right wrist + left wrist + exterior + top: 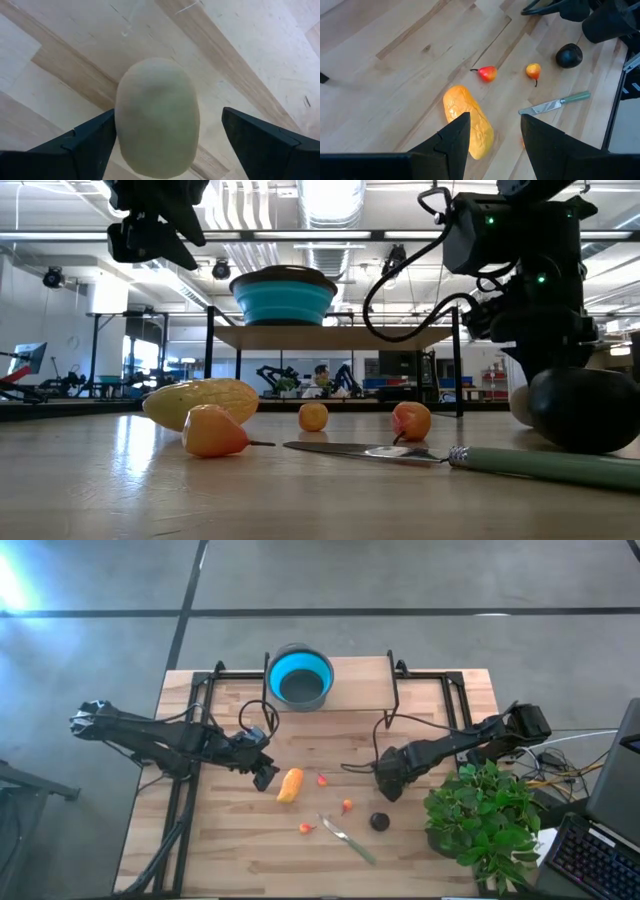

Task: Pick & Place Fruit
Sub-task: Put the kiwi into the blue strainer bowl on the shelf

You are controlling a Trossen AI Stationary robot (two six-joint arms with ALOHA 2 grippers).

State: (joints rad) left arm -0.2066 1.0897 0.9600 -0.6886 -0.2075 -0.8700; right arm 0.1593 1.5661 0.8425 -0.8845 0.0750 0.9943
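Olive-green oval fruit (pixel 157 117) lies between right jaws (pixel 167 145), spread wide, one touching.

The orange-yellow fruit (pixel 289 785), dark round one (pixel 379 822) and three red-orange bits (pixel 347 806) lay on the wood; the olive oval (pixel 157 117) seemed to rest there too.

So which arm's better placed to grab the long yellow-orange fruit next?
The left. Its gripper hangs right beside the yellow-orange fruit, fingers open over it. The right gripper sits farther off, open around the olive-green fruit.
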